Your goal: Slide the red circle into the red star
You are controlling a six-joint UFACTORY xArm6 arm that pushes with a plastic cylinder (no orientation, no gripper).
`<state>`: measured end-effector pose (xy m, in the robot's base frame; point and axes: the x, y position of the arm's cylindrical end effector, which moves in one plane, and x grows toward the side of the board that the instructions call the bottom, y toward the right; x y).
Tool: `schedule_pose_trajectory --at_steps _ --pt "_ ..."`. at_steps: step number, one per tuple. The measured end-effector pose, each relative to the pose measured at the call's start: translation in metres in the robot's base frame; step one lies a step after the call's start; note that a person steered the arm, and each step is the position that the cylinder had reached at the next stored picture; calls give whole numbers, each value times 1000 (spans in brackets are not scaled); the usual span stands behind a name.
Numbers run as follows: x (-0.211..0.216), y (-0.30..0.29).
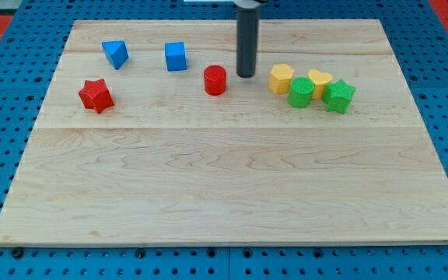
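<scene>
- Standing upright near the top edge of the wooden board, our dark rod comes down from the view's top and ends at my tip.
- We carry no pincer at all, so nothing is clenched, released or grasped; the rod simply ends in that blunt tip.
- My tip sits just beside the red circle, on its right in the view and slightly nearer the top edge; we cannot tell whether the two touch, though a thin strip of wood seems to show between them.
- We see the red star well apart from the red circle, toward the board's left edge and a little nearer the bottom edge than the circle.
- Between those two and closer to the top edge lie two blue pieces: a blue triangle toward the top-left corner and a blue cube to its right.
- On the other side of my tip, toward the right edge, a cluster of four sits close together: a yellow block, a yellow heart, a green circle and a green star.
- We see the green circle pressed between the two yellow pieces, with the green star just beside the yellow heart.
</scene>
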<state>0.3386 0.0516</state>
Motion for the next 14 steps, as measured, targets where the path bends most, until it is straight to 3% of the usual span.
schedule_pose_trajectory --at_steps 1,5,6,8,9,10,11,12,13,14 --pt "1 34" --pt "1 13" --pt "1 -9" --pt "9 -156" --pt "14 -133" --pt "32 -148" --pt "32 -213" --pt "32 -224" --pt "19 -139" --pt "-31 -76"
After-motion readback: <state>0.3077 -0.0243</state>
